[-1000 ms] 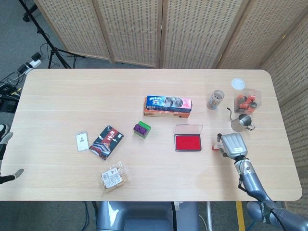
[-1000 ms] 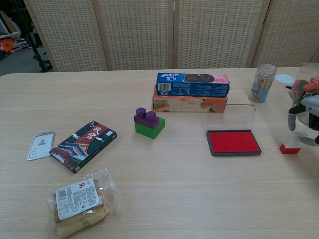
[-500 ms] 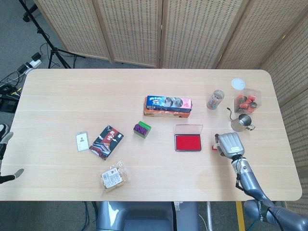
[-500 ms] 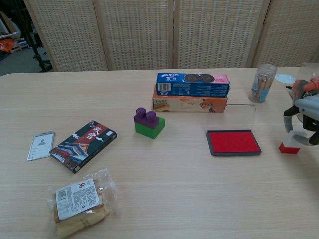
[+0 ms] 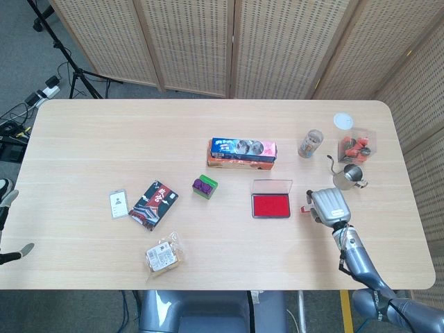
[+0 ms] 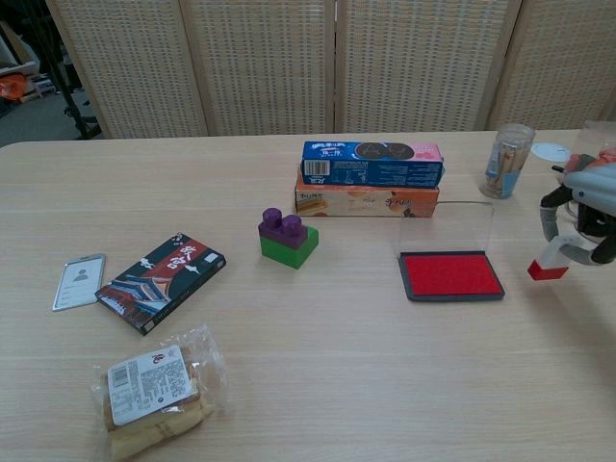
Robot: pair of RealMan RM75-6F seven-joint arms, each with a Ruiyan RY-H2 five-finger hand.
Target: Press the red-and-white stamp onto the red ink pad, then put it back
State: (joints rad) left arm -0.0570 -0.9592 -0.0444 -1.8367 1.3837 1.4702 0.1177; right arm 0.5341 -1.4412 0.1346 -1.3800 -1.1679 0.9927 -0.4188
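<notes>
Nearest the robot: a bagged snack (image 6: 154,388) at the table's (image 5: 90,132) front left. Further in, a dark packet (image 6: 161,281) beside a white card (image 6: 79,280). At the left edge of the head view, part of the left hand (image 5: 8,229), off the table, fingers apart, holding nothing.

Mid-table: a purple-and-green block (image 6: 287,238); to its right the red ink pad (image 6: 451,275), clear lid raised behind. Just right of the pad, the right hand (image 6: 581,218), fingers closed on the red-and-white stamp (image 6: 551,261), lifted off the table and tilted, red base toward the pad.

Behind: two stacked boxes (image 6: 369,178), a glass jar (image 6: 507,159), a white lid (image 5: 343,121), a small metal pitcher (image 5: 347,176), a clear box (image 5: 356,146).
</notes>
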